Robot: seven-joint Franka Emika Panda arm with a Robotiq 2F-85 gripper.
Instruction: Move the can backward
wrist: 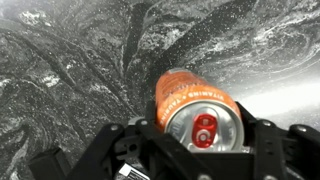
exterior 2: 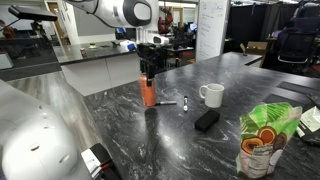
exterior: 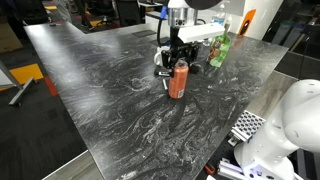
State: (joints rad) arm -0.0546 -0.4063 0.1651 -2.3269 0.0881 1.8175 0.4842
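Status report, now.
Tool astride slim orange-red drink can, grip unconfirmed. Can upright on marbled table. Green snack bag nearby, not touching.

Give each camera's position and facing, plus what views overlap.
Exterior view: raised off one table edge, looking across the dark marbled tabletop at the slim orange-red drink can; shows the gripper at its top.
Exterior view: lower, at another edge, facing the can and a white handled mug; shows the white arm and gripper.
Wrist view: looks down on the can's silver top; black fingers flank it.
Shared: all three show the can and gripper.
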